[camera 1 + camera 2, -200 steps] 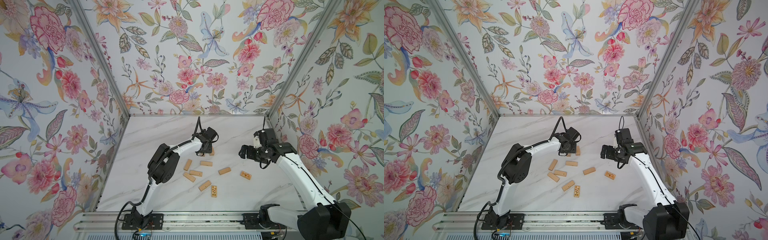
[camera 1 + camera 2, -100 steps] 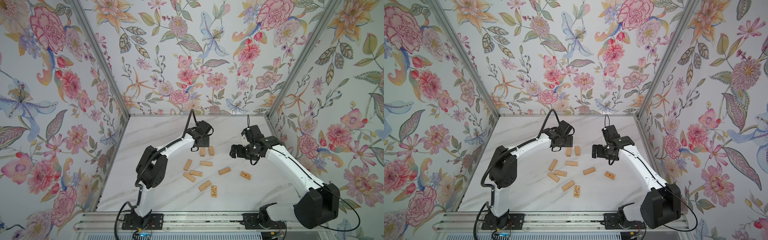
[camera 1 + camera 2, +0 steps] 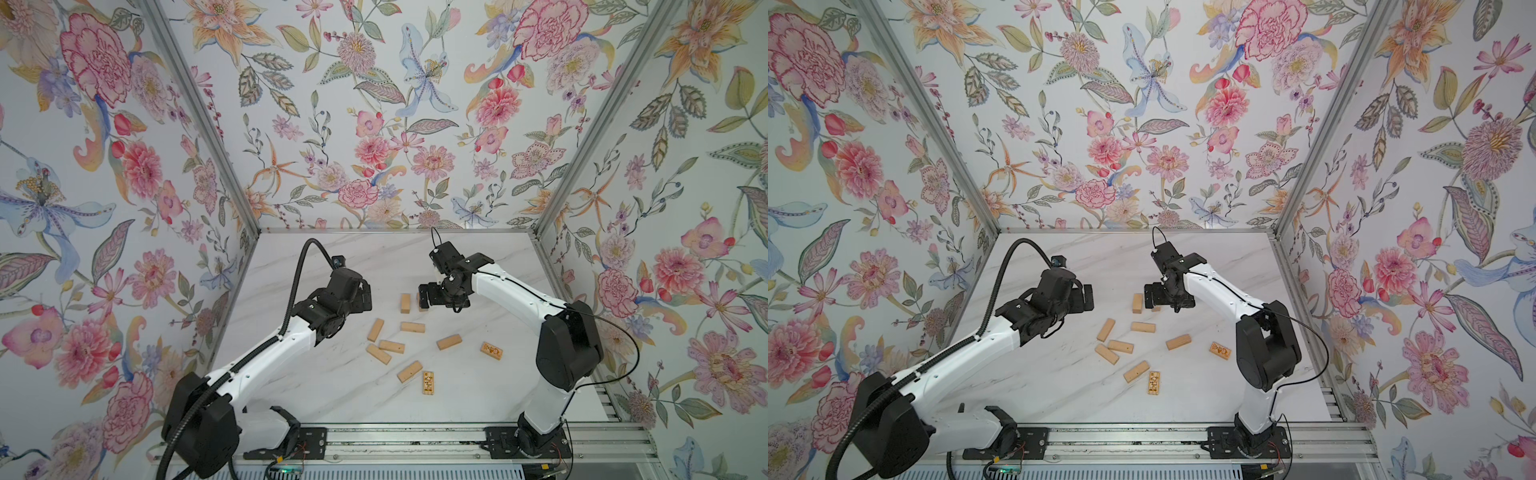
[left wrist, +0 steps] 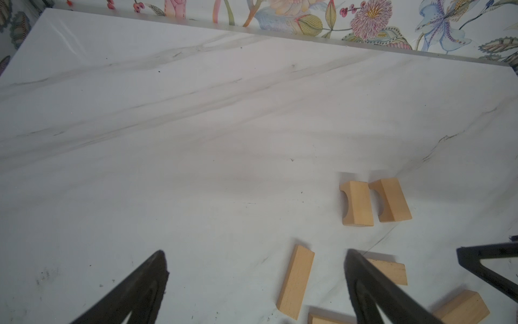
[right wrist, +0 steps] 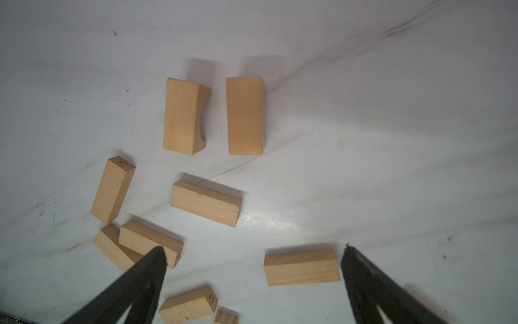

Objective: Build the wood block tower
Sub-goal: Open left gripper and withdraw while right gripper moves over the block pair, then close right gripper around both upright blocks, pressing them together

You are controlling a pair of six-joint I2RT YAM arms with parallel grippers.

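Two light-tan wood blocks (image 5: 183, 116) (image 5: 245, 115) lie side by side with a small gap, the only start of a tower; in both top views they sit at the table's middle (image 3: 405, 302) (image 3: 1137, 302), the right one mostly hidden under my right gripper (image 3: 428, 296). That gripper (image 5: 252, 248) is open and empty, above the table. My left gripper (image 3: 365, 296) (image 4: 255, 252) is open and empty, just left of the pair (image 4: 357, 203). Several loose blocks (image 3: 391, 346) lie in front, with two darker engraved ones (image 3: 491, 350) (image 3: 429, 382).
The marble table (image 3: 332, 390) is enclosed by flowered walls on three sides. A metal rail (image 3: 415, 440) carrying both arm bases runs along the front edge. My right gripper's black finger (image 4: 487, 261) shows in the left wrist view.
My left gripper opened, left a block beside the other one and drew back to the left. My right gripper, open throughout, moved left until it is over the pair.
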